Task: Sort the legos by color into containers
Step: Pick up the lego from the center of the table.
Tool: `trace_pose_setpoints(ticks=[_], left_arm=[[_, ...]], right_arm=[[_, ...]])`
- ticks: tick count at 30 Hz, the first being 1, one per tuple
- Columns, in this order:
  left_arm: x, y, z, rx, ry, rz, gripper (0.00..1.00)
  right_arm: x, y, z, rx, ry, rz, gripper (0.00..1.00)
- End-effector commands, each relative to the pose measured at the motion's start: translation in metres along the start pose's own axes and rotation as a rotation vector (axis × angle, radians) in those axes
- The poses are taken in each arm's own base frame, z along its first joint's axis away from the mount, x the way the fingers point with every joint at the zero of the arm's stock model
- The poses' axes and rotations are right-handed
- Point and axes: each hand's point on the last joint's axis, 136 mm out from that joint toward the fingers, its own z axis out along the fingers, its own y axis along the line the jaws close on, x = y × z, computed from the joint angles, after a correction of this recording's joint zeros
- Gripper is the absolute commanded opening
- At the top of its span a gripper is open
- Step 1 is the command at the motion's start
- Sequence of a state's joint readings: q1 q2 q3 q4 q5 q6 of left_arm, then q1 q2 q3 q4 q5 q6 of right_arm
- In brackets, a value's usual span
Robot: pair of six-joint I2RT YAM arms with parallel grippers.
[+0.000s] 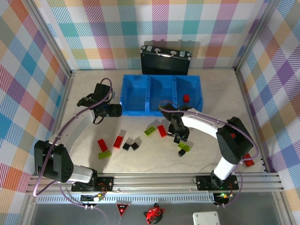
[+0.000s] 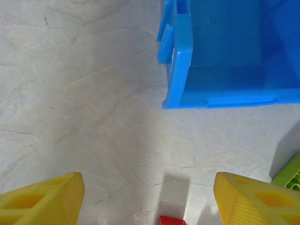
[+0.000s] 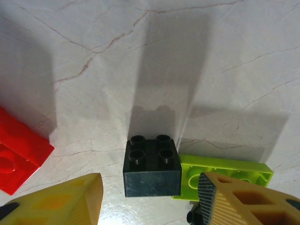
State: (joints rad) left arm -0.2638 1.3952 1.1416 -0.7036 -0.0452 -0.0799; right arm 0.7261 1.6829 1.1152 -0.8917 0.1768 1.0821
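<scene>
lying on its side, black cube (image 3: 152, 164) touches lime brick (image 3: 229, 174).

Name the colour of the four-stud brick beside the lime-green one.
Black brick, clearest in right wrist view.

The left gripper (image 2: 149, 194) hangs over the pale, veined desk (image 2: 79, 93) with its jaws spread wide. Its two yellow fingers (image 2: 44, 199) enter from the bottom corners, with bare desk between them. At the bottom edge, between the fingers and a little nearer the right one, the top of a red brick (image 2: 171, 220) pokes into view, cut off by the frame. The blue bin (image 2: 180, 61) fills the upper right, its near corner and one open compartment visible. At the right edge, below the bin, lies part of a lime-green brick (image 2: 289, 172), just beside the right finger.
</scene>
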Motion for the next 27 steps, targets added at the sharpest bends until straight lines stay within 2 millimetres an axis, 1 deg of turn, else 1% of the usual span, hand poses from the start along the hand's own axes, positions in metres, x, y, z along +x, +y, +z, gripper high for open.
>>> trace_pose_setpoints(ticks=[1,13,20,27], left_arm=[[-0.001,0.004,-0.003,-0.001,-0.009,0.008,0.73],[0.001,0.005,0.002,-0.005,0.012,0.006,0.73],[0.002,0.006,0.005,-0.010,0.024,0.001,0.71],[0.004,0.010,0.011,-0.020,0.048,-0.015,0.71]], right_arm=[[0.006,0.000,0.011,0.015,0.031,0.023,0.56],[0.009,-0.001,0.021,0.032,0.045,0.023,0.52],[0.008,-0.002,0.019,0.033,0.042,0.013,0.47],[0.008,0.006,0.015,0.023,0.046,-0.012,0.44]])
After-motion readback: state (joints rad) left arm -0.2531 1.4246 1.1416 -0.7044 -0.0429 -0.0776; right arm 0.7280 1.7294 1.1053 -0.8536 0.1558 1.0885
